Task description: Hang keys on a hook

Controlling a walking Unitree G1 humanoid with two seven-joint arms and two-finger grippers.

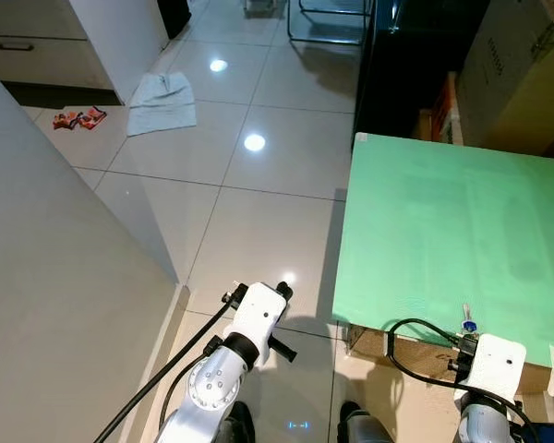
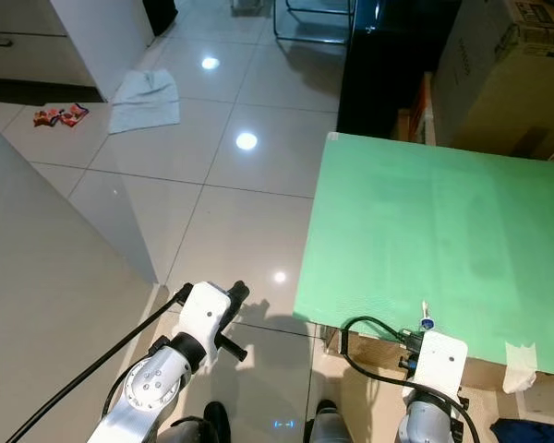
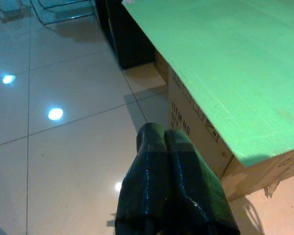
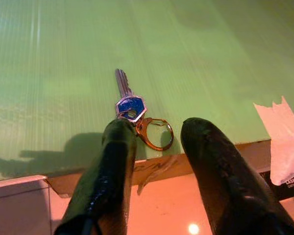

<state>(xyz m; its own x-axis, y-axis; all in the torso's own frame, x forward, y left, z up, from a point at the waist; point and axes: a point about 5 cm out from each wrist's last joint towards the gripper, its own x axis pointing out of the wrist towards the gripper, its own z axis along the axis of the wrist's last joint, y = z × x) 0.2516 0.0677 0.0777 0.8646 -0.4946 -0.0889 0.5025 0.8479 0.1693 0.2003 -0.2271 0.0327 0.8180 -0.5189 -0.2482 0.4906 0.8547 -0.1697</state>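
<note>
A silver key with a blue head (image 4: 129,101) and a copper ring (image 4: 155,132) lies flat on the green board (image 1: 443,221), close to its near edge. From the head views the key (image 1: 465,321) shows just beyond my right wrist (image 1: 495,362). My right gripper (image 4: 159,128) is open, low at the board's near edge, with the ring between its two fingertips and the left one over the key's head. My left gripper (image 3: 157,133) is shut on nothing. It hangs over the tiled floor to the left of the board.
The green board rests on a cardboard box (image 3: 196,132). A grey wall (image 1: 55,277) rises close on the left. A grey cloth (image 1: 162,101) and red wrappers (image 1: 78,118) lie on the floor (image 1: 258,194). Behind stand a black cabinet (image 1: 397,65) and a big carton (image 1: 517,65). White tape (image 4: 281,137) hangs off the board's edge.
</note>
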